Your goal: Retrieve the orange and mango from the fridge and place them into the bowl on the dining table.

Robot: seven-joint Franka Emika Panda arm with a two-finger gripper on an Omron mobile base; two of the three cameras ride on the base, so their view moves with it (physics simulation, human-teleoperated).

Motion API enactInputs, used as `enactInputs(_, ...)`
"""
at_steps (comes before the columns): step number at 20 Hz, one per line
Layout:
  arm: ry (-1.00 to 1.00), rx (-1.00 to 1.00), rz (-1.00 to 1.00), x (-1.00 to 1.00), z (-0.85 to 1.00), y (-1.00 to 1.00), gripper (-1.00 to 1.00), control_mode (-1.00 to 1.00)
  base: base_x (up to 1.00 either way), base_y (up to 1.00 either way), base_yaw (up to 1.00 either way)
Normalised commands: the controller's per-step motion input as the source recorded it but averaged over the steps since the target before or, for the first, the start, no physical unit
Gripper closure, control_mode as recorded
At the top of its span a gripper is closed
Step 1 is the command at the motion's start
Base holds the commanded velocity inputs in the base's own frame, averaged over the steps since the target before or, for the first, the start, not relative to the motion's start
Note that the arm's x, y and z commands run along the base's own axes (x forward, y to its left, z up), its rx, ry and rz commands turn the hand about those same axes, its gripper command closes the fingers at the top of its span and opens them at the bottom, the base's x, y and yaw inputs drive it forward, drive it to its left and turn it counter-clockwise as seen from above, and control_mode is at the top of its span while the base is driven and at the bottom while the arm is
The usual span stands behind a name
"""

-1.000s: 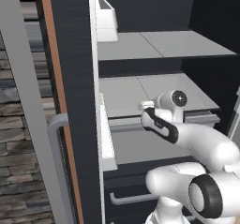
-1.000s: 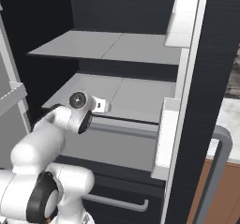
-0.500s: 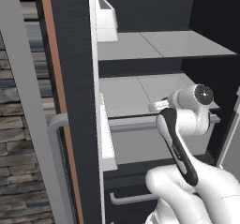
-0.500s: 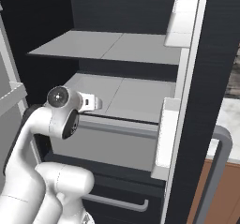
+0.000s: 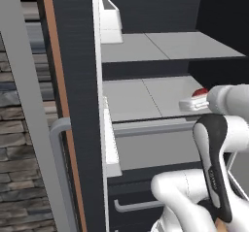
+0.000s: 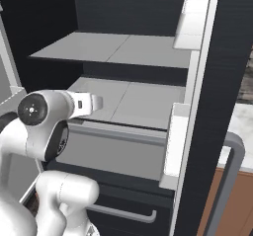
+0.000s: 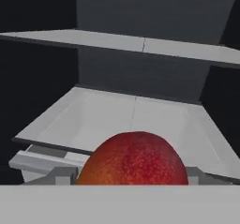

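The fridge (image 5: 78,80) stands open, with grey shelves (image 6: 123,50) and a lower drawer. My gripper (image 5: 194,100) reaches over the front of the middle shelf and is shut on the mango (image 7: 133,160). In the hand view the red-blushed mango bulks close at the bottom centre, held in front of the shelf's edge. From the left base view only a red sliver of the mango (image 5: 200,91) shows above the white hand. In the right base view the gripper (image 6: 96,101) points over the same shelf and hides the fruit. The orange and the bowl are out of view.
Both fridge doors stand open, with white door bins (image 5: 109,17) (image 6: 175,141) flanking the opening. A grey bar handle (image 5: 58,168) is at the left. A white veined top over a brown front (image 6: 243,126) shows at the far right; I cannot tell whether it is the dining table.
The arm has swung and its elbow has drawn back. The hand with the mango has pulled back toward the front of the middle shelf. The jaws have kept the same width.
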Motion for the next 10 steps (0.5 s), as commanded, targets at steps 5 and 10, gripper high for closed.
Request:
enactInputs(5,0.01,0.0,0.0,-0.92,1.0,-0.27,1.0,-1.0,0.0,0.0,0.0)
enactInputs(10,0.13,-0.02,0.0,-0.71,0.88,-0.08,1.0,-1.0,0.0,0.0,0.0)
